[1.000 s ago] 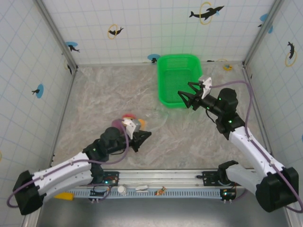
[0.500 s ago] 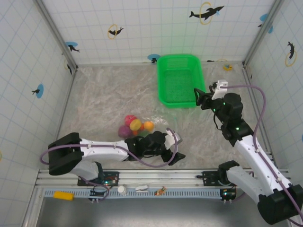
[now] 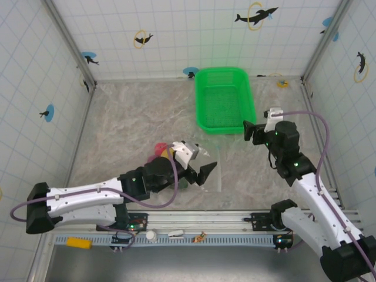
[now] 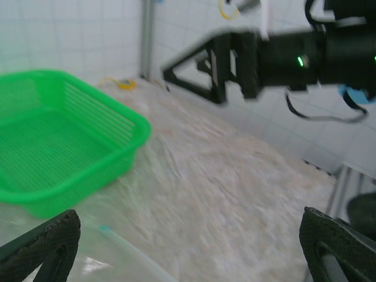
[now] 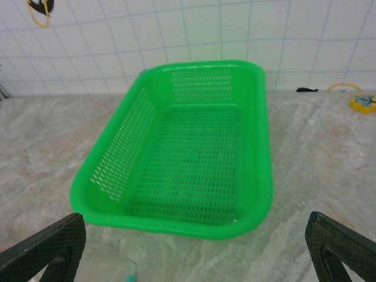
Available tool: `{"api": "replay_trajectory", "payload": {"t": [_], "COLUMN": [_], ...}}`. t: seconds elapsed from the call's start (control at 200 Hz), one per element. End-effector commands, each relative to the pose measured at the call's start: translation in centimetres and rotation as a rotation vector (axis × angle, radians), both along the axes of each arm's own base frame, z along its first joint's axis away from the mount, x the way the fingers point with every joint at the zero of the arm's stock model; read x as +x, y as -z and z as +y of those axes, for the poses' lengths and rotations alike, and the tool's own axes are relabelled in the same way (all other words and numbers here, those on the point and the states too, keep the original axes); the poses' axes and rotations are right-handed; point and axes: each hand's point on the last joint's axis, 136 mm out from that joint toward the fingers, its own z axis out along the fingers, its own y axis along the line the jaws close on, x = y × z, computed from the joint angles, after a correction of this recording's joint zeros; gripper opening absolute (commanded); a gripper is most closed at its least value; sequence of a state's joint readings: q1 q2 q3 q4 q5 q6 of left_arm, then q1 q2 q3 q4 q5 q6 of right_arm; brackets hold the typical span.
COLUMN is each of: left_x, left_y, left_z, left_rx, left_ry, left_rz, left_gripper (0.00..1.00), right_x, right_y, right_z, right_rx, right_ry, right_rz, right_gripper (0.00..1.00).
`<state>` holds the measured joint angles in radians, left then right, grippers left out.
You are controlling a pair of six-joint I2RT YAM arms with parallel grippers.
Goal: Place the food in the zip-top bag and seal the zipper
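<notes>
Left gripper, spread and empty, hangs over the zip-top bag by the tabletop's near edge; right gripper, also spread, sits farther off, beside the green basket.

We see a bright green mesh basket at upper centre on the marbled worktop, and dolphin stickers on the white tiled walls behind it
</notes>
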<state>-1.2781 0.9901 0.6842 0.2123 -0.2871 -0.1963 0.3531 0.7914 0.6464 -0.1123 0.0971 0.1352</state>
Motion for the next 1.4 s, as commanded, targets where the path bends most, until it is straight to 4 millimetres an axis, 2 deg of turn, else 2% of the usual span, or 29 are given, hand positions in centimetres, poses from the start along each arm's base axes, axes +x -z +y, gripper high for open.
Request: {"api": "replay_trajectory", "payload": {"t": [0.0,0.115,0.23,0.27,0.34,0.45,0.475,0.5,0.56,0.681,0.796,0.916,0.991,1.061,1.111,1.216,1.261,1.286,1.331,1.361,1.396], "left_x": [2.6,7.3,12.2,13.1,14.0,16.3,16.6,17.0,17.1,16.5,15.4,13.6,12.8,13.5,14.6,16.0,16.5,16.6,16.6,16.3,15.7], "left_y": [1.9,1.4,3.0,3.7,5.3,8.9,9.7,10.4,12.2,15.4,18.5,20.6,20.1,19.9,20.5,21.0,21.0,20.8,21.4,21.7,21.3], "left_z": [2.0,6.1,12.9,15.3,17.8,22.4,23.2,25.0,27.8,31.3,35.1,37.4,37.6,36.8,36.4,36.2,36.1,35.8,35.6,35.8,35.6], "left_rx": [0.128,0.012,0.016,0.044,0.131,0.159,0.165,0.176,0.226,0.229,0.26,0.193,0.135,0.155,0.18,0.157,0.134,0.118,0.129,0.126,0.111], "left_ry": [-0.103,-0.209,-0.495,-0.602,-0.669,-0.772,-0.783,-0.833,-0.907,-0.966,-1.096,-1.186,-1.181,-1.126,-1.091,-1.083,-1.079,-1.066,-1.055,-1.066,-1.058], "left_rz": [-0.099,0.019,0.007,-0.036,-0.111,-0.017,0.003,0.007,-0.003,0.0,0.071,0.111,0.051,0.031,0.073,0.125,0.139,0.121,0.133,0.128,0.094], "left_gripper": [0.98,0.98,0.98,0.98,0.98,0.97,0.97,0.98,0.98,0.97,0.98,0.98,0.97,0.98,0.98,0.98,0.98,0.98,0.97,0.98,0.98], "right_x": [-1.0,-1.5,-2.0,-2.0,-2.0,-1.6,-1.4,-1.2,-0.9,-1.1,-1.4,-1.5,-0.8,-0.1,0.2,-1.0,-0.8,-0.4,0.5,1.1,0.6], "right_y": [2.1,6.4,11.6,12.5,13.9,15.5,15.9,16.1,16.6,17.3,17.7,17.8,17.8,17.6,17.7,17.2,16.3,16.9,19.2,19.0,18.4], "right_z": [-0.9,-2.2,-2.9,-3.7,-4.8,-6.3,-6.7,-7.5,-9.1,-11.4,-12.2,-12.3,-12.0,-11.2,-10.6,-10.3,-10.1,-9.7,-9.6,-9.6,-9.7], "right_rx": [-0.097,-0.152,-0.173,-0.146,-0.11,-0.08,-0.085,-0.093,-0.119,-0.152,-0.089,0.004,0.014,-0.001,-0.013,-0.008,0.007,-0.005,-0.029,-0.028,-0.016], "right_ry": [-0.01,0.037,0.055,0.103,0.159,0.208,0.226,0.265,0.344,0.435,0.447,0.437,0.421,0.362,0.321,0.3,0.29,0.263,0.256,0.258,0.259], "right_rz": [-0.059,-0.043,-0.039,-0.05,-0.059,-0.035,-0.02,-0.008,0.006,-0.006,-0.016,-0.028,-0.023,-0.027,-0.024,-0.098,-0.15,-0.122,0.004,-0.003,-0.039], "right_gripper": [0.99,0.99,0.99,0.99,0.99,0.99,0.99,0.99,0.99,0.99,0.99,0.99,0.99,0.99,0.99,0.99,1.0,1.0,1.0,1.0,1.0]}}
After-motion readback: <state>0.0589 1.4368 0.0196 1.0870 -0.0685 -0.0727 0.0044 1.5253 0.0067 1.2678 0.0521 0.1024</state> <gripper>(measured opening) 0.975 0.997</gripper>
